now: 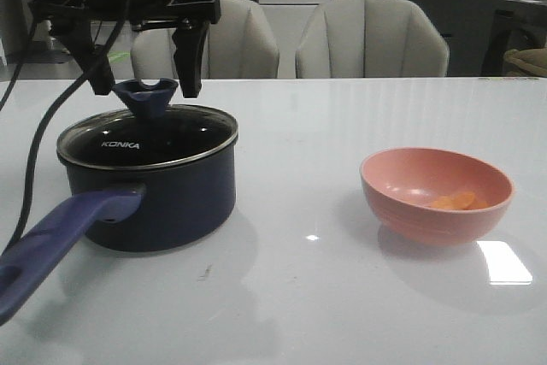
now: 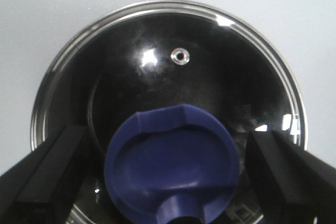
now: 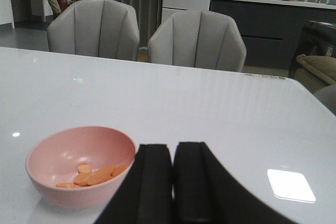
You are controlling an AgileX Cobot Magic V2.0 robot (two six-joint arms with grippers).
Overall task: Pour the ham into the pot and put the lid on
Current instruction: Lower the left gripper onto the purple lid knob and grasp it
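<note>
The dark navy pot (image 1: 162, 203) stands at the left of the table, its purple-blue handle (image 1: 60, 232) pointing toward the front. The glass lid (image 1: 184, 138) (image 2: 220, 87) lies on the pot, with the word KONKA showing. My left gripper (image 1: 145, 70) (image 2: 170, 182) is open and straddles the lid's blue knob (image 1: 147, 96) (image 2: 170, 163), with a gap on each side. The ham (image 1: 457, 201) (image 3: 92, 176) lies as several orange slices in a pink bowl (image 1: 427, 224) (image 3: 50, 179) at the right. My right gripper (image 3: 172, 150) is shut on nothing, back from the bowl.
Two grey chairs (image 1: 372, 36) stand behind the table's far edge. A bright light reflection (image 1: 504, 262) lies on the white table (image 1: 308, 297) near the bowl. Black cables (image 1: 34, 151) hang from the left arm beside the pot.
</note>
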